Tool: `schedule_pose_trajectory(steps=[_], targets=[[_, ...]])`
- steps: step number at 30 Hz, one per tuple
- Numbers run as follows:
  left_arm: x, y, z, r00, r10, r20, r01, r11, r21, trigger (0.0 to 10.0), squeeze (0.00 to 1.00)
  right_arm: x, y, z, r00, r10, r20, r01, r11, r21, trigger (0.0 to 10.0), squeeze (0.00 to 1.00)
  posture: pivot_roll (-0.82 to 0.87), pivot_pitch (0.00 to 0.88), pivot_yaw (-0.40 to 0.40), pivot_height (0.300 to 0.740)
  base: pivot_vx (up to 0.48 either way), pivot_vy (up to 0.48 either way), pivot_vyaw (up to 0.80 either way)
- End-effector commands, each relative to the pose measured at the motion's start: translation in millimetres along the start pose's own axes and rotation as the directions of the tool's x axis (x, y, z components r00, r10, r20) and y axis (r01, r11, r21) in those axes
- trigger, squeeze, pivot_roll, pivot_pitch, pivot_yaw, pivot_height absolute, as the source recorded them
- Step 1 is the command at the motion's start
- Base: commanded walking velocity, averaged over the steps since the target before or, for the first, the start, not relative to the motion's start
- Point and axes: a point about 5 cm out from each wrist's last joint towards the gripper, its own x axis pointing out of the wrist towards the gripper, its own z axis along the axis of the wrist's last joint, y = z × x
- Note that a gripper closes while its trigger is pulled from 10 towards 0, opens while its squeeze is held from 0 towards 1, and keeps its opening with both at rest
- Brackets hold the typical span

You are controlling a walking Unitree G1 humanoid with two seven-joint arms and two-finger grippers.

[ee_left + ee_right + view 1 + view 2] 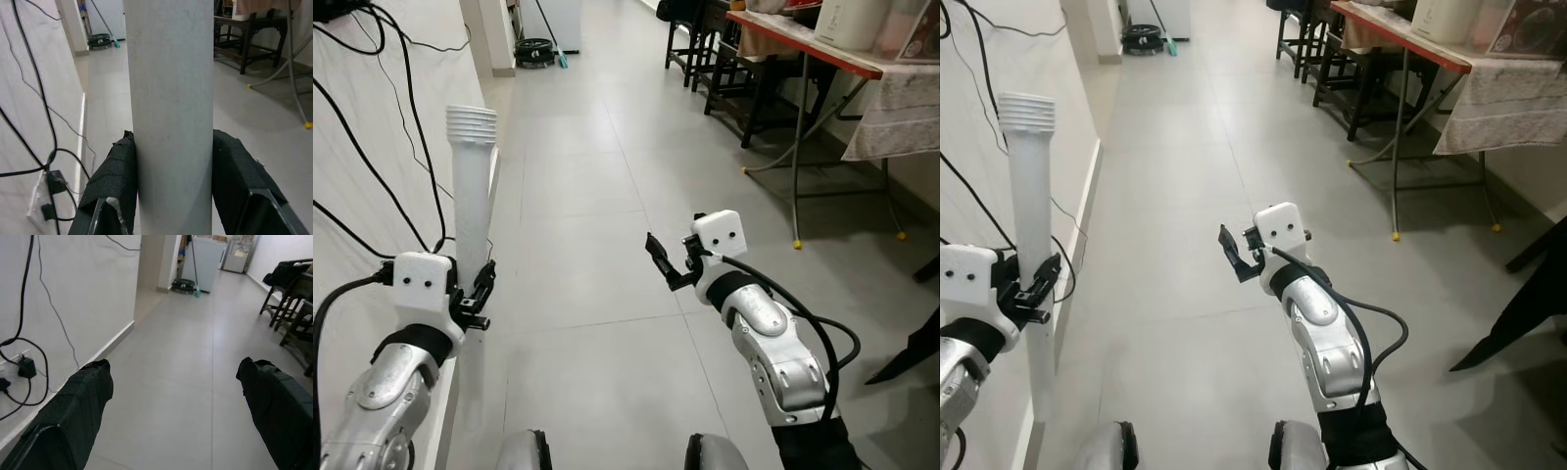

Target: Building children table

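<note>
Left hand [478,294] clamped around a white table leg [472,186], held upright close to the wall [362,147], ridged end uppermost, lower end dropping past the hand toward the floor [597,196]. Right hand [664,262] raised ahead at mid-height, fingers spread wide with nothing between them.

Probably a carrying step: leg in hand, a red-edged tabletop ahead on the right. Best done by keeping the leg vertical and the grip firm, steering it clear of the black cables [411,108] trailing down the wall, and keeping the free right hand ready to steady the lower end or take hold of the matching part once found.

From the left wrist view: both black pads [115,181] pressed flat against opposite sides of the tube, and a plug and socket low on the wall. From the right wrist view: the two fingers [80,406] well apart, plain floor between them. From the head views: a red-edged table [813,49] with dark chairs [734,69] beneath it along the right side, and what may be a coiled hose at the far end, too small to tell.
</note>
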Motion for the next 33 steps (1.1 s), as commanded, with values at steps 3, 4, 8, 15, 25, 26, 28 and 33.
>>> schedule_pose_trajectory(steps=[3,4,8,15,25,26,28,33], targets=[[-2.7,-6.3,-0.6,1.0,0.0,0.017,-0.001,1.0,0.01,10.0,0.0,-3.3,0.2,0.0,1.0,-0.014,0.014,0.014,1.0,-0.006,10.0,0.0,0.12,0.0,-0.022,0.63,0.0,0.0,0.0],[-1.7,-10.6,-0.9,1.0,-0.012,0.021,0.012,1.0,0.019,10.0,0.0,-4.0,-0.8,-1.4,1.0,-0.019,0.013,0.019,1.0,-0.009,10.0,0.0,0.12,0.0,-0.023,0.635,0.0,0.0,0.0],[0.6,-18.6,-1.0,0.999,-0.031,0.029,0.03,0.999,0.015,10.0,0.0,-4.8,-1.5,-2.4,1.0,-0.022,0.016,0.022,1.0,-0.017,10.0,0.0,0.12,0.0,-0.025,0.645,0.0,0.0,0.0],[11.0,-26.2,-2.4,0.998,-0.042,0.047,0.04,0.998,0.053,10.0,0.0,3.9,-0.3,1.2,0.999,-0.032,0.043,0.033,0.999,-0.013,10.0,0.0,0.13,0.0,-0.03,0.67,0.0,0.0,0.0],[19.8,-29.1,-2.4,0.997,-0.034,0.068,0.03,0.998,0.055,10.0,0.0,10.5,-0.4,6.0,0.996,-0.046,0.072,0.047,0.999,-0.003,10.0,0.0,0.13,0.0,-0.029,0.7,0.0,0.0,0.0],[19.8,-29.1,-2.4,0.997,-0.034,0.068,0.03,0.998,0.055,10.0,0.0,10.5,-0.4,6.0,0.996,-0.046,0.072,0.047,0.999,-0.003,10.0,0.0,0.13,0.0,-0.029,0.7,0.0,0.0,0.0],[24.2,-31.9,-3.2,0.996,-0.038,0.076,0.035,0.998,0.052,10.0,0.0,12.7,-1.2,6.5,0.996,-0.048,0.075,0.048,0.999,0.002,10.0,0.0,0.13,0.0,-0.031,0.715,0.0,0.0,0.0],[24.7,-32.9,-4.3,0.996,-0.044,0.071,0.041,0.998,0.046,10.0,0.0,13.9,-1.6,4.8,0.997,-0.044,0.066,0.044,0.999,0.011,10.0,0.0,0.13,0.0,-0.033,0.73,0.0,0.0,0.0]])
